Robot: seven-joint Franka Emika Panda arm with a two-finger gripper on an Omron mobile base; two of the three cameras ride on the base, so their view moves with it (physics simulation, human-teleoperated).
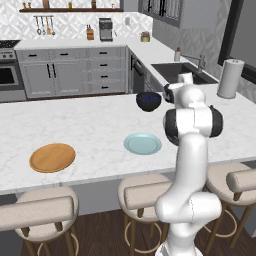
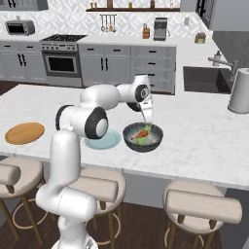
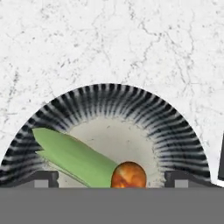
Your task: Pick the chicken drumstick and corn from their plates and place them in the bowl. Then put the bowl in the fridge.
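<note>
Two foods lie together inside the bowl (image 2: 142, 137): the corn (image 3: 72, 157) slants across its pale floor, and the chicken drumstick (image 3: 128, 175) rests across the cob's middle. This bowl sits on the worktop (image 2: 204, 136) near its front edge, just beside the teal plate (image 1: 142, 143). Further left along that edge lies the wooden plate (image 1: 52, 157). Directly above the bowl hang the jaws (image 2: 146, 120), parted and seemingly holding nothing.
</note>
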